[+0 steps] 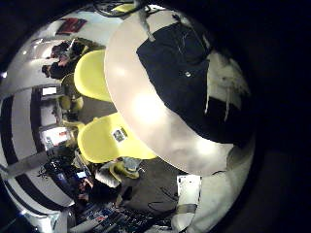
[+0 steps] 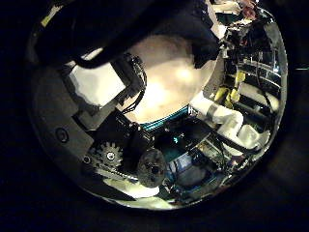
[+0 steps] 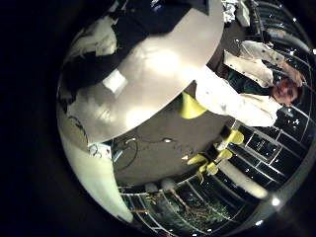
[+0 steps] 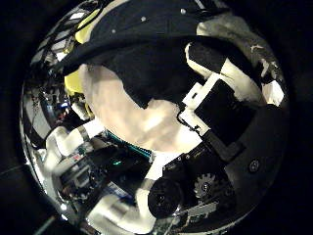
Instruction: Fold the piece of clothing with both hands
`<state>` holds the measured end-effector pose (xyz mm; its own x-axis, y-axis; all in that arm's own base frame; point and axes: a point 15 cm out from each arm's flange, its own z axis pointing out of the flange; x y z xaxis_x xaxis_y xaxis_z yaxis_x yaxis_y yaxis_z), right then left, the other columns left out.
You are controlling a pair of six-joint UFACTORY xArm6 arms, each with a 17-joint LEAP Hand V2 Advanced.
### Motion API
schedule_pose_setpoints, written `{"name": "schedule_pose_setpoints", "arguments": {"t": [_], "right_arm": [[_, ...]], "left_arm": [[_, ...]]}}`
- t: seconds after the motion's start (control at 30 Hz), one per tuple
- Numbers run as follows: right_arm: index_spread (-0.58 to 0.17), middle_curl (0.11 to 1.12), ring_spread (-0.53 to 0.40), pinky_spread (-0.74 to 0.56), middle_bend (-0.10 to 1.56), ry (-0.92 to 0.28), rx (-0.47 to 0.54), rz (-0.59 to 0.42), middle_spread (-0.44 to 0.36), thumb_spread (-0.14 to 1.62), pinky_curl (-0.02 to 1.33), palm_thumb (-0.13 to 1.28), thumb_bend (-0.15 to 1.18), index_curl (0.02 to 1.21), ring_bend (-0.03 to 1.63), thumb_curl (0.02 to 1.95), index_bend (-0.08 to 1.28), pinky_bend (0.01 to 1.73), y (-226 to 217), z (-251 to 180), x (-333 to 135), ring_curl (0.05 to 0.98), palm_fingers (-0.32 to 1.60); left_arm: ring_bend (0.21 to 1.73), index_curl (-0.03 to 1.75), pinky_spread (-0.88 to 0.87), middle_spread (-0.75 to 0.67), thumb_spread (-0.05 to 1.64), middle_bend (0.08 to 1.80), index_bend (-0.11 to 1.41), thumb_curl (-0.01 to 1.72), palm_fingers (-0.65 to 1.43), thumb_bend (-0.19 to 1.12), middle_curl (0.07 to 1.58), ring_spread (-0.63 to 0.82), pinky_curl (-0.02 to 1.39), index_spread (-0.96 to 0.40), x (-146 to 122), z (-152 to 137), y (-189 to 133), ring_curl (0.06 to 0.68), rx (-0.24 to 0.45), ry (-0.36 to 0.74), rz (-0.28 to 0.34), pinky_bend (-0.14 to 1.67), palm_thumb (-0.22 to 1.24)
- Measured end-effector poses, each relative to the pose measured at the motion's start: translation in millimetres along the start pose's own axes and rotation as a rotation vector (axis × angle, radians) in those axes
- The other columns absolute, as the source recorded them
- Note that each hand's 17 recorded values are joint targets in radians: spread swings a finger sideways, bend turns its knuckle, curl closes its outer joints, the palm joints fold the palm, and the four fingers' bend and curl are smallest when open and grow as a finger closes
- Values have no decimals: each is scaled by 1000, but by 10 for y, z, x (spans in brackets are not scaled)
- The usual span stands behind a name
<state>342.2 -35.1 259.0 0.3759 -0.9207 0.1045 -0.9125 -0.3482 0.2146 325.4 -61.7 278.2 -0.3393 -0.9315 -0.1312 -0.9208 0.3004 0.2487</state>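
Observation:
A dark piece of clothing (image 1: 185,73) lies spread on a round table (image 1: 146,121), well below my left hand. A hand (image 1: 229,85) shows at the clothing's far edge. In the left thumb side palm view my left hand's fingers (image 2: 108,85) hang relaxed above the table (image 2: 179,82), with the clothing (image 2: 126,24) beyond them. In the right thumb side palm view my right hand's fingers (image 4: 217,96) reach out relaxed over the clothing (image 4: 156,49) and the table (image 4: 127,113), holding nothing. The right little finger side palm view shows the clothing (image 3: 111,57) on the table (image 3: 158,84).
Two chairs (image 1: 92,73) (image 1: 107,141) stand at the table's edge. Another chair (image 3: 193,107) shows past the table's rim in the right little finger side palm view. Shelves and equipment (image 2: 241,77) stand around the table.

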Motion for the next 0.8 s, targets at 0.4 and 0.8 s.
{"name": "schedule_pose_setpoints", "arguments": {"t": [0.4,0.8], "right_arm": [[-325,994,-245,-152,1324,-52,165,-1,-236,1089,693,1049,-6,911,1505,704,1169,1547,-151,-693,-77,756,820],[-312,987,-236,-145,1357,-81,259,32,-217,1084,833,1061,-7,927,1517,756,1176,1488,-1278,-1264,232,781,813]], "left_arm": [[1336,1518,-626,-664,1078,804,199,628,1073,-14,1158,-462,666,-710,-19,-83,55,512,-4,36,0,1110,787],[1330,1548,-637,-673,1077,792,194,627,1074,-14,1167,-464,664,-680,-474,-289,-511,516,-9,62,-90,1098,787]]}}
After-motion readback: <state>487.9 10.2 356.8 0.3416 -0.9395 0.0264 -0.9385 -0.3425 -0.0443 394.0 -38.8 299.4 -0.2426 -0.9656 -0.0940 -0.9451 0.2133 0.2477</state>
